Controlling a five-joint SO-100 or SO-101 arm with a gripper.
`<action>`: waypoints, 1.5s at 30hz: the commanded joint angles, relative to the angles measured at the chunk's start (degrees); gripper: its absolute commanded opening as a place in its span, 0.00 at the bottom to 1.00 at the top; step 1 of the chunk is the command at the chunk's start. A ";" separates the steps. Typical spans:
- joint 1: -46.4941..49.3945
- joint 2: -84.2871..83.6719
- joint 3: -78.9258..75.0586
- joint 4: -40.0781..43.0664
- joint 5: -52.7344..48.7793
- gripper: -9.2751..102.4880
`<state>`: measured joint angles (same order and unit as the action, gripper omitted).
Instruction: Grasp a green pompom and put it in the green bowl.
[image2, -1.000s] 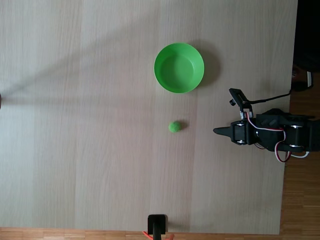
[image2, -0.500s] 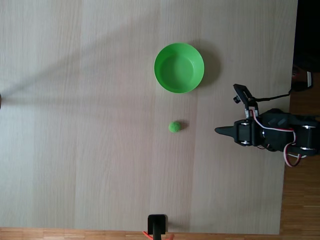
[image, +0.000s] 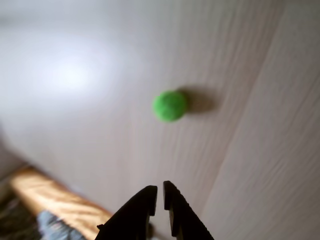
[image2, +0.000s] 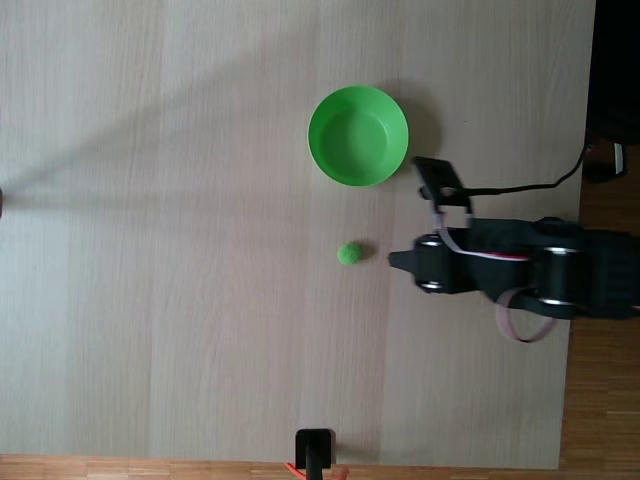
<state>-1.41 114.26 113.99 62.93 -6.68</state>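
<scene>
The green pompom (image2: 349, 254) lies on the pale wooden table, below the green bowl (image2: 358, 136) in the fixed view. The bowl holds nothing. My gripper (image2: 394, 262) comes in from the right and its tip is a short way right of the pompom, not touching it. In the wrist view the pompom (image: 170, 106) sits ahead of the gripper (image: 160, 192), whose two black fingers stand close together with only a thin slit between them and nothing held.
The table (image2: 150, 250) ends at the right, where darker floor shows beside the arm's base (image2: 590, 280). A small black stand (image2: 315, 450) sits at the table's bottom edge. A cable (image2: 520, 185) runs from the wrist camera toward the right.
The arm has reached left across the table, bringing the gripper tip from well right of the pompom to just beside it. Pompom and bowl have not moved.
</scene>
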 joint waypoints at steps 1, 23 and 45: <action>-0.62 -9.14 -6.50 -0.88 -0.26 0.08; -0.70 -19.34 -9.76 -4.13 -0.62 0.26; 0.00 -27.51 -10.63 -5.01 -0.62 0.25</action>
<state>-1.41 86.48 105.91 58.27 -6.94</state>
